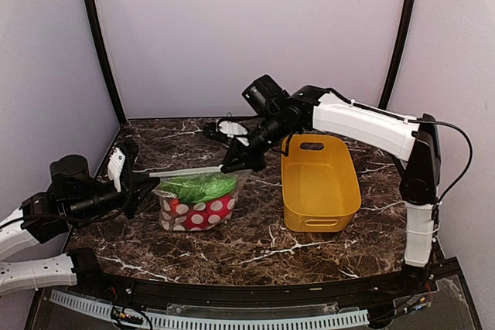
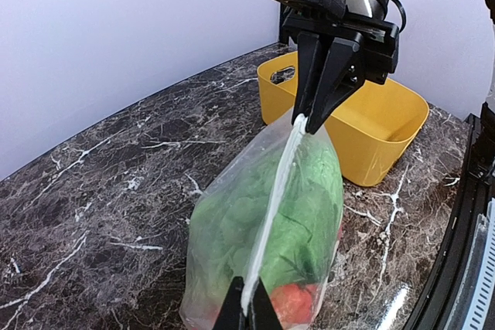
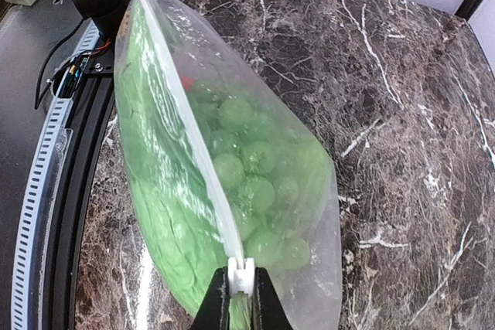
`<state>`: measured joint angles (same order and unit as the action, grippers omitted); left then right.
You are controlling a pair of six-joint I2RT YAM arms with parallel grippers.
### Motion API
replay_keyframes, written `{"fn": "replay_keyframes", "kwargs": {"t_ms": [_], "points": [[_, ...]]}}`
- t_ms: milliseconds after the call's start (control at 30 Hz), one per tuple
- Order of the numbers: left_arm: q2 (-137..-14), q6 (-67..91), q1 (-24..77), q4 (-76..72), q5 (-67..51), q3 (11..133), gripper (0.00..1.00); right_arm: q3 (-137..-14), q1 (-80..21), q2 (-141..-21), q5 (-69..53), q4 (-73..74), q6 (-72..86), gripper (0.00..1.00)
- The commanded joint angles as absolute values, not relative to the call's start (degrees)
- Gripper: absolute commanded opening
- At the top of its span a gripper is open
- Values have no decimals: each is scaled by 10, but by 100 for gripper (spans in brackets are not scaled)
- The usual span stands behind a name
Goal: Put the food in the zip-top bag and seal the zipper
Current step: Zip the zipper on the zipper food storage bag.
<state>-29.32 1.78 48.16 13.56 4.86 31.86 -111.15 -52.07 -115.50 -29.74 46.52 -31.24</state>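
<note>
At the left of the overhead view, your left claw (image 1: 149, 181) is clamped fully closed on the left end of the zipper (image 1: 189, 171). Its wrist view shows the two dark fingertips (image 2: 230, 316) pinching the whitish strip (image 2: 272, 199) at the bottom edge of the picture.

From there the zipper runs taut and nearly level to the right, with the zip-top bag (image 1: 198, 205) hanging below it. The bag sits left of centre on the marble surface (image 1: 255, 246), and its bottom appears to rest there. Along the stretch you can see, the strip looks pressed into a single line, though you cannot tell whether it is sealed along its whole length.

The food is inside the bag. A green leafy piece (image 1: 197, 186) fills the top and a red piece (image 2: 292, 301) lies low in the near corner. The bag's printed round dots show over the green leafy piece in the right wrist view.

Short of the zipper's right end, your right claw (image 1: 237, 165) is closed down almost completely on the strip. From its own camera the fingers (image 3: 213, 311) grip a small white tab (image 3: 241, 276) partway along the zipper (image 3: 189, 133). From the left wrist you see the same claw (image 2: 312, 120) pointing down onto the zipper.

Just right of the bag, apart from it, stands the yellow bin (image 1: 340, 208).
</note>
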Motion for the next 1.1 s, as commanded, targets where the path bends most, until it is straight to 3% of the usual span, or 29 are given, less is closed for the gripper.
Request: {"fn": "replay_keyframes", "kwargs": {"t_ms": [0,767,1067], "points": [[-277,13,481,140,78,314,1,-1074,-469,-1120,-239,505,-318,0],[-299,24,481,114,81,306,1,-983,-412,-1073,-248,498,-319,0],[-516,-10,458,-145,176,379,1,-1129,-394,-1136,-206,479,-312,0]]}}
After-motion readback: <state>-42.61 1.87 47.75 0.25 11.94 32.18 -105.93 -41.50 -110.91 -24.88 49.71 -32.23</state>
